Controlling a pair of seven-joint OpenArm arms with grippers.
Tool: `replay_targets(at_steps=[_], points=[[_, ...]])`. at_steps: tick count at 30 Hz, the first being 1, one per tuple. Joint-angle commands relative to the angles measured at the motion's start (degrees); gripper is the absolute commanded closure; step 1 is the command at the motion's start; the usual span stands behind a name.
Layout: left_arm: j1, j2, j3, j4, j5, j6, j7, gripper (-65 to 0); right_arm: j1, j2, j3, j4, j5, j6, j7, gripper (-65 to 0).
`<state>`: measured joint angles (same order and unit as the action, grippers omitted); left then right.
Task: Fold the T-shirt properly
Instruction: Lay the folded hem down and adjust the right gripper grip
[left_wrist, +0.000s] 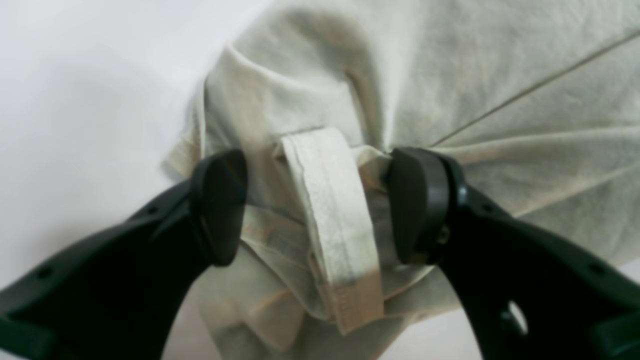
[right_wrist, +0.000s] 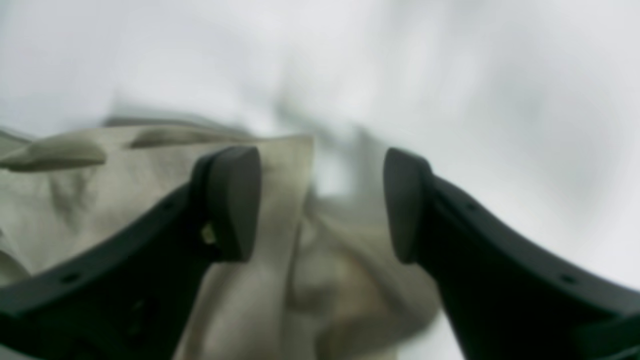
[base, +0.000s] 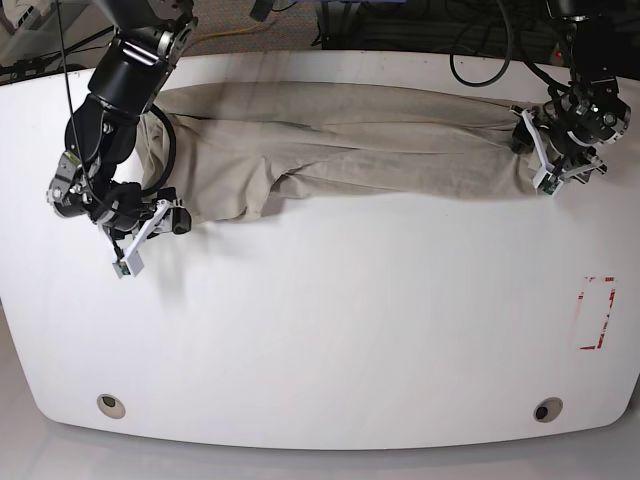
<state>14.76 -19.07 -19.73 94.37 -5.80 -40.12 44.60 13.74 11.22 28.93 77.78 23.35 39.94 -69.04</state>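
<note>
T-shirt (base: 340, 150) lies stretched into a long bunched band across the far side of the worktop (base: 330, 330), running between the two arms. Not flat: deep lengthwise creases, lower edge sags toward the left end, both ends gathered into wads.

Handling, my read: thin limp fabric, light, no stiffness at all. It won't hold a shape, it drags and wrinkles when pulled, and layers will cling and get picked up together. Low slip risk on the pads, higher risk of pinching two layers instead of one.

Left claw (left_wrist: 320, 205): jaws stand wide, a folded hem strip (left_wrist: 335, 220) hangs in the gap between them. One pad touches bunched cloth, the other stands clear of it, so nothing is actually clamped.

Right claw (right_wrist: 322, 202): also wide, hovering over the crumpled other end of the shirt. View is blurred; cloth sits under and beside one pad, no pinch visible.

Where to grab: I'd go for stitched edges, hem corners or shoulder seams, since doubled fabric gives the pads something firm. The strip in the left wrist view is a good candidate. Need to spread the shirt flat before any real fold; pulling from the wadded ends only tightens the creases.

Red rectangle mark (base: 597, 313) on the worktop near the left arm, well apart from the shirt.
</note>
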Motion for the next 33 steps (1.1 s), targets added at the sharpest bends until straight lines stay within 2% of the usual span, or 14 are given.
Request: replay_targets(at_steps=[1, 7, 13, 15, 20, 31, 33], points=[[-0.04, -0.58, -0.01, 0.36, 0.57, 0.12, 0.37, -40.8, 1.96, 1.57, -1.63, -2.22, 1.22, 0.06, 2.79, -40.0], [-0.04, -0.58, -0.01, 0.36, 0.57, 0.12, 0.37, -40.7, 3.8, 3.06, -2.42, -9.95, 1.13, 0.06, 5.25, -40.0], [-0.04, -0.58, 0.08, 0.27, 0.48, 0.12, 0.37, -40.7, 3.27, 2.8, -2.51, -11.36, 1.22, 0.06, 5.43, -40.0], [-0.04, -0.58, 0.17, 0.18, 0.48, 0.12, 0.37, -40.7, 3.19, 1.66, -2.51, -11.36, 1.22, 0.06, 5.43, -39.8], [-0.13, -0.58, 0.17, 0.18, 0.48, 0.12, 0.37, -40.7, 2.66, 0.42, -2.51, -11.01, 1.48, 0.06, 4.46, -32.5], [-0.13, -0.58, 0.25, 0.01, 0.57, 0.12, 0.37, -40.7, 1.25, -1.07, -2.51, -8.11, 1.57, 0.06, 3.32, -31.5], [-0.13, -0.58, 0.25, 0.01, 0.57, 0.12, 0.37, -40.7, 1.25, -1.07, -2.51, -8.02, 1.39, 0.06, 3.32, -26.8]])
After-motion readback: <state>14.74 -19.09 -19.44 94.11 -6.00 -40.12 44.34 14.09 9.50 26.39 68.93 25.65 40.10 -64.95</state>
